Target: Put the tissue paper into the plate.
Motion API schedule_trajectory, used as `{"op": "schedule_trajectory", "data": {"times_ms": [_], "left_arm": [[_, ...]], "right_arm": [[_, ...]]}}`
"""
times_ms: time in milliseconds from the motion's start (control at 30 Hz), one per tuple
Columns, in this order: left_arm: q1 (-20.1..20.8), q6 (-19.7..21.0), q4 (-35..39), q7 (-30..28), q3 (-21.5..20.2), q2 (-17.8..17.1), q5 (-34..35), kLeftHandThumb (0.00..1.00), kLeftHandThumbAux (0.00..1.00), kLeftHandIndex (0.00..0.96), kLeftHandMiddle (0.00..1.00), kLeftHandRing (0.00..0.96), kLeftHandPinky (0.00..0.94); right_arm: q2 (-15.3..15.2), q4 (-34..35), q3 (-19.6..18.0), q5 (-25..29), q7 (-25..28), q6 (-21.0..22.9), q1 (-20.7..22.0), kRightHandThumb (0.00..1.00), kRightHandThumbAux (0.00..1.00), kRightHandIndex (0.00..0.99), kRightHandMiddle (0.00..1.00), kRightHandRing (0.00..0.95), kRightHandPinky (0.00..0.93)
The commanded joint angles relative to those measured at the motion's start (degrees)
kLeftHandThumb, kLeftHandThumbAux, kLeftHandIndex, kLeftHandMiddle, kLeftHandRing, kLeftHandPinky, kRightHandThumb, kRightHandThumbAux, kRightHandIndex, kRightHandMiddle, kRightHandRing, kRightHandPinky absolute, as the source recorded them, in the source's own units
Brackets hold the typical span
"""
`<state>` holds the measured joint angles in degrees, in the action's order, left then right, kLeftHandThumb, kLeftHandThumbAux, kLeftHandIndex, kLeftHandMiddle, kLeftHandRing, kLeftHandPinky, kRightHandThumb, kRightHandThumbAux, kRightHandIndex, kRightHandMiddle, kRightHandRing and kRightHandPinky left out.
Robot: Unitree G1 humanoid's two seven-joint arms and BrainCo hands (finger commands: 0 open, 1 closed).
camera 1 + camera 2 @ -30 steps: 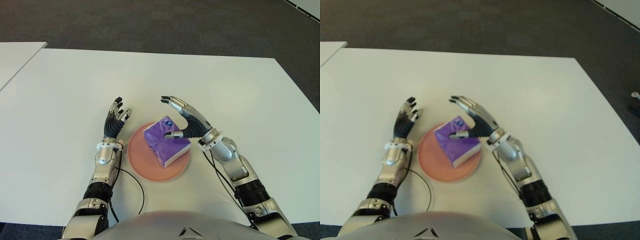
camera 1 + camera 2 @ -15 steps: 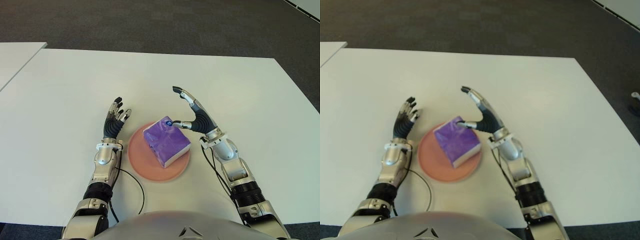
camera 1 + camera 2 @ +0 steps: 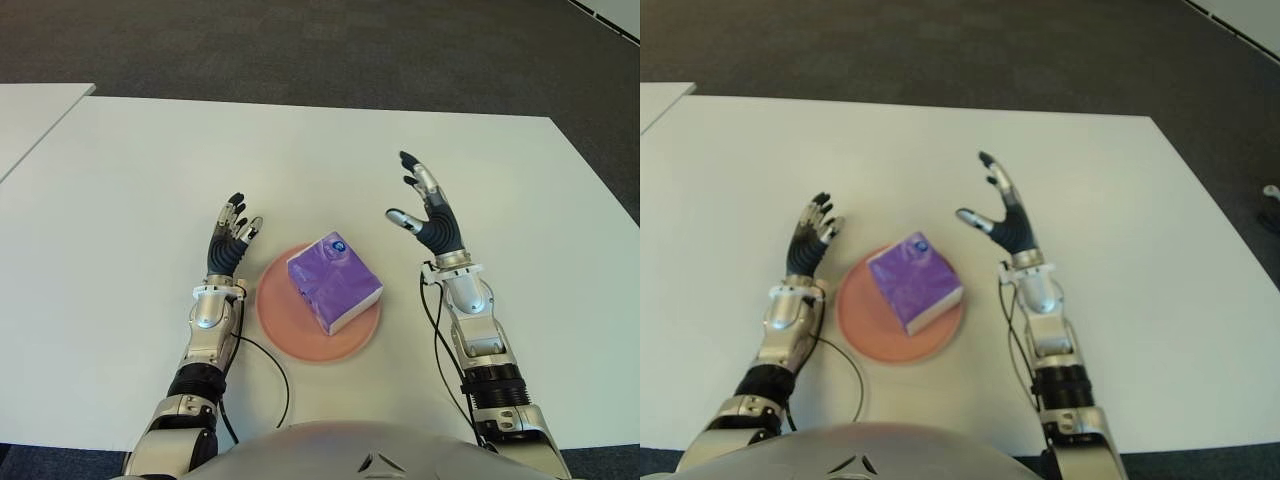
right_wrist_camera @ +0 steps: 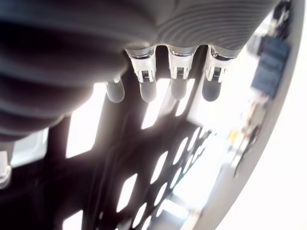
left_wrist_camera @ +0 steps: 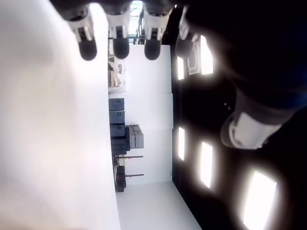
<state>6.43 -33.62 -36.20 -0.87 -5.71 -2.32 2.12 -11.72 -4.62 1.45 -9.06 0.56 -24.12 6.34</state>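
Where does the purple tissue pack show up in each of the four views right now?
Left eye view: tissue pack lies on the plate, just below centre, between the two hands.
Right eye view: same pack on the plate, left of centre.
Left wrist view: not in it.
Right wrist view: not in it.
Shared landmark: the pink plate, with the left hand beside it and the right hand raised, open, apart from the pack.
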Motion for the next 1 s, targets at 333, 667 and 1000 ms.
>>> {"op": "schedule_trajectory", "data": {"times_ms": [333, 667, 1000], "left_arm": [[-2.23, 0.72, -4.19, -2.03, 0.11, 0.35, 0.83, 0.000, 0.580, 0.000, 0.000, 0.000, 0.000], [-2.35, -0.21, -4.45, -1.35, 0.45, 0.04, -0.24, 0.000, 0.584, 0.000, 0.000, 0.000, 0.000], [-2.42, -0.29, -4.28, -1.58, 0.38, 0.07, -0.24, 0.000, 0.588, 0.000, 0.000, 0.000, 0.000]], "right_arm": [[7.89, -13.96, -6.15, 7.70, -5.79, -9.08, 1.10, 0.133, 0.623, 0.002, 0.011, 0.000, 0.002], [11.21, -24.16, -6.49, 5.42, -9.56, -16.40, 1.11, 0.099, 0.639, 0.000, 0.000, 0.000, 0.000], [11.67, -29.60, -6.59, 2.87, -13.27, -18.31, 2.60, 0.056, 0.650, 0.000, 0.000, 0.000, 0.000]]}}
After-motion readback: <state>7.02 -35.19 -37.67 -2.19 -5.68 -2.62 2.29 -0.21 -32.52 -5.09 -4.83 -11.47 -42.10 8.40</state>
